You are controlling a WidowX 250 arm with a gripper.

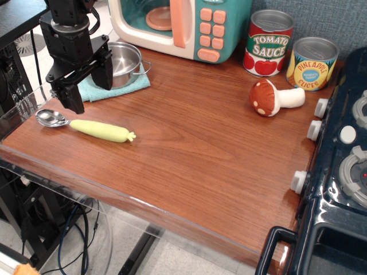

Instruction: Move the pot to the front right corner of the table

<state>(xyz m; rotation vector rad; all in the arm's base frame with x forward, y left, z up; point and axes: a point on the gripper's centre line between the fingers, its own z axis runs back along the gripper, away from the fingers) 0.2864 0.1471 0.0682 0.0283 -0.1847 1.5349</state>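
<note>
The pot (124, 63) is a small shiny steel pot with wire loop handles. It sits on a teal cloth (114, 87) at the back left of the reddish-brown table (195, 149). My black gripper (89, 86) hangs just in front of and left of the pot, above the spoon. Its two fingers (105, 70) stand apart, so it is open and holds nothing. The arm hides the pot's left side.
A spoon with a yellow-green handle (86, 126) lies left front. A toy microwave (183, 26) stands at the back. A tomato sauce can (268, 43), a pineapple can (312, 63) and a toy mushroom (274, 97) sit back right. A dark blue toy stove (338, 172) fills the right side.
</note>
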